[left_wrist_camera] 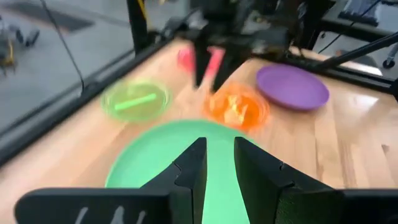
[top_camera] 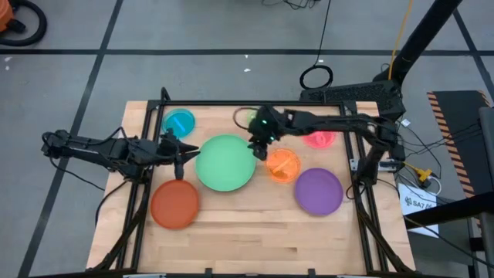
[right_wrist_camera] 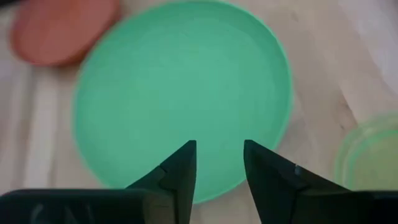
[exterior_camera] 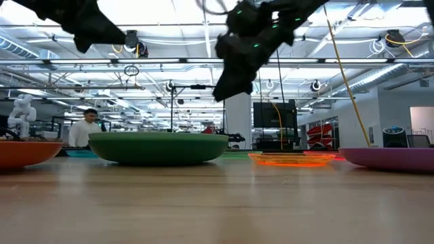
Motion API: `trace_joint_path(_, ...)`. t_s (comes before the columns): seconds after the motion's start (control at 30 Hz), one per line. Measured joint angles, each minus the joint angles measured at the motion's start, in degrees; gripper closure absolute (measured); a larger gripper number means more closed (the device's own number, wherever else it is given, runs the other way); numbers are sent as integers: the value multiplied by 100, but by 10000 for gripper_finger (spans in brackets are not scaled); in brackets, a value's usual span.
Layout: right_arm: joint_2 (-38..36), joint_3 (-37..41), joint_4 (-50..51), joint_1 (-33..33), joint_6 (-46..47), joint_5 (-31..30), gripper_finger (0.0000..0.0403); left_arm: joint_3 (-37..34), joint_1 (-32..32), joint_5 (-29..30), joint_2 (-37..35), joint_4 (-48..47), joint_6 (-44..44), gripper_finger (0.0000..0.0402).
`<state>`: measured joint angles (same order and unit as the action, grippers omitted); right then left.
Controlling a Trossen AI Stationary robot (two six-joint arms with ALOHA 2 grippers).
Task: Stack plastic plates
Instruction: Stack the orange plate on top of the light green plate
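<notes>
A large mint plate (top_camera: 225, 162) lies flat in the middle of the table; in the low view its outer side looks dark green (exterior_camera: 159, 148). My left gripper (top_camera: 185, 150) is open and empty at the plate's left edge, pointing across it (left_wrist_camera: 217, 149). My right gripper (top_camera: 258, 145) is open and empty, raised above the plate's far right rim (exterior_camera: 234, 85), and looks down on the plate (right_wrist_camera: 217, 155). A small translucent orange plate (top_camera: 282, 164) lies just right of the mint plate.
On the table lie a brown-orange plate (top_camera: 174, 204) at the near left, a purple plate (top_camera: 318, 191) at the near right, a blue plate (top_camera: 179, 122) at the far left, a lime plate (top_camera: 245, 117) partly under the right arm, and a pink plate (top_camera: 320, 139). A black frame (top_camera: 147, 116) borders the table.
</notes>
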<state>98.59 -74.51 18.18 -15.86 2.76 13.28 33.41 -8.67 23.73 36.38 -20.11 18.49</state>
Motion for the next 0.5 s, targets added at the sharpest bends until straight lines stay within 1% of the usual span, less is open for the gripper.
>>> trace_joint_path(0.13,-693,1012,-636,208,-103,15,277,0,-15,-37,93,-662,720,314)
trace_joint_path(0.2,-1058,1402,-781,280,-313,24,277,0,-43,-163,216,-1016,1073,314)
trace_joint_path(0.33,-1735,2011,-804,333,-587,28,277,0,-129,-767,582,-1404,1564,314)
trace_joint_path(0.5,-2562,2481,-640,276,-695,26,277,0,-369,-1574,1263,-1609,1648,314)
